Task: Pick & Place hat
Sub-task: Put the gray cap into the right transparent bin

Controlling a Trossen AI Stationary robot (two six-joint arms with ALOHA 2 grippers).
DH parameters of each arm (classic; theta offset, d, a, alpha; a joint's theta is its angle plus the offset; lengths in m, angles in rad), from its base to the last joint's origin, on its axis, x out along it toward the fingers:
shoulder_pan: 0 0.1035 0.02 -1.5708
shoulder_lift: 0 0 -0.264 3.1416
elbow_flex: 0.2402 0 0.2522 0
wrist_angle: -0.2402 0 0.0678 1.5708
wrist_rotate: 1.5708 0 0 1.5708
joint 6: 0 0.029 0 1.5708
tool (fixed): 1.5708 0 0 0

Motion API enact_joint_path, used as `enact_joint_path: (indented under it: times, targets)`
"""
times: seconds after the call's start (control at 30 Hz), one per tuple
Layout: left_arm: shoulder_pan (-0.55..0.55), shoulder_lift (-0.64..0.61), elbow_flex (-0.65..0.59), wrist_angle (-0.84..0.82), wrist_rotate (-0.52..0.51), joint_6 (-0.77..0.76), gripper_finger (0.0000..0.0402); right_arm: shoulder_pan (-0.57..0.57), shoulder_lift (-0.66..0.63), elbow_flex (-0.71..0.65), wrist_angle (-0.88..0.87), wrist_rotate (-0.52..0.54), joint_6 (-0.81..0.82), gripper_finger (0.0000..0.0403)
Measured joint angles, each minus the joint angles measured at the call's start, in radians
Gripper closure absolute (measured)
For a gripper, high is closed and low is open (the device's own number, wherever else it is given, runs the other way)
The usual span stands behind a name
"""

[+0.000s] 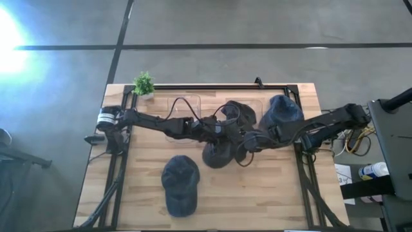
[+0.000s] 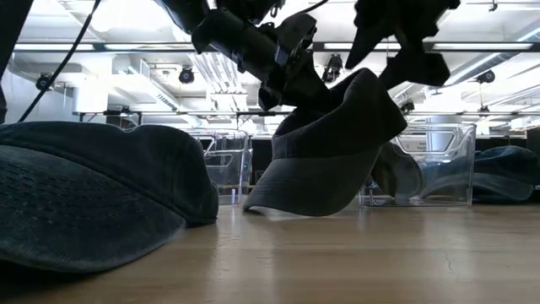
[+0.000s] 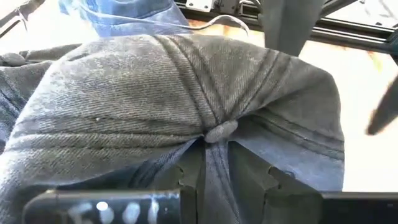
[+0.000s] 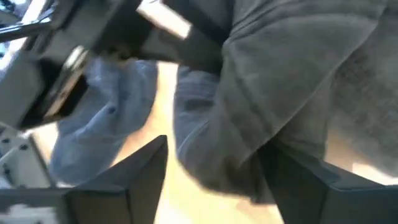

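**A:** High view first. Both arms meeting mid-desk (image 1: 283,193) over one dark hat (image 1: 217,154). Left hand (image 1: 219,132) reaching in from the left, right hand (image 1: 248,143) from the right, both touching that hat. Second hat (image 1: 179,185) lying flat on the near side, apart from the arms. Two more at the far edge, one (image 1: 239,113) in a clear bin (image 1: 187,106), another (image 1: 284,109) just right of it. Small plant (image 1: 143,83) at the far left corner.

**B:** Low view next? Looks half lifted.

**A:** Yep. Held hat (image 2: 325,143) tilted, crown up under the arms, brim edge low over the wood. Near hat (image 2: 93,190) filling the left foreground. Clear bin (image 2: 422,165) behind, with a hat inside.

**B:** Left wrist view?

**A:** Crown of the hat (image 3: 186,99) right in front, top button visible. Left fingers (image 3: 189,180) narrow, pinching a fold of cloth below the button. So: clamped on the hat.

**B:** Right wrist view?

**A:** Blurry. Grey cloth (image 4: 273,93) draped between wide-spread fingers (image 4: 143,168). Cloth in the gap, but no squeeze visible, so counted as spread, not gripping.

**B:** Step?

**A:** Probably mid-handover, left hand holding the hat up as the right comes to take it. Next move likely has the right hand close on the hat and the left let go, then a carry toward the far bin. Floppy cloth, so slip from that small pinch seems the main risk.
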Motion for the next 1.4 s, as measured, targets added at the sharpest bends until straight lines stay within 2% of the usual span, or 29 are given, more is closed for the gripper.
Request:
enact_joint_path:
  times: [0.1,0.3,0.33,0.5,0.7,0.8,0.87,0.97,1.13,1.27,1.4]
  targets:
    - [-0.009,-0.005,-0.002,-0.004,0.0,0.0,0.0339,-0.01,0.006,0.0,-0.002,0.047,-0.006,0.0211]
    - [-0.038,-0.05,-0.005,-0.021,-0.002,0.0,0.0339,-0.04,-0.026,0.0,-0.032,0.105,-0.063,0.0365]
    - [-0.044,-0.065,-0.006,-0.024,-0.002,0.0,0.0339,-0.044,-0.033,0.0,-0.037,0.107,-0.081,0.0379]
    - [-0.087,-0.163,-0.009,-0.107,-0.036,-0.013,0.0339,-0.062,-0.093,0.046,-0.097,0.107,-0.165,0.0393]
    - [-0.171,-0.299,-0.009,-0.183,-0.141,-0.014,0.0339,-0.097,-0.233,0.213,-0.241,0.068,-0.339,0.0394]
    - [-0.198,-0.34,-0.009,-0.191,-0.184,-0.017,0.0339,-0.177,-0.277,0.263,-0.363,0.046,-0.407,0.0394]
    - [-0.207,-0.352,-0.009,-0.192,-0.219,-0.027,0.0339,-0.258,-0.291,0.267,-0.395,-0.012,-0.448,0.0394]
    - [-0.207,-0.351,-0.009,-0.201,-0.239,-0.04,0.0339,-0.388,-0.296,0.223,-0.393,-0.127,-0.528,0.0394]
    - [-0.207,-0.33,-0.009,-0.232,-0.24,-0.061,0.0339,-0.535,-0.239,0.094,-0.364,-0.247,-0.66,0.0394]
    - [-0.208,-0.315,-0.01,-0.272,-0.242,-0.083,0.0339,-0.589,-0.16,0.006,-0.349,-0.22,-0.714,0.0394]
    - [-0.208,-0.31,-0.01,-0.282,-0.257,-0.085,0.0339,-0.612,-0.086,-0.052,-0.259,-0.163,-0.79,0.0394]
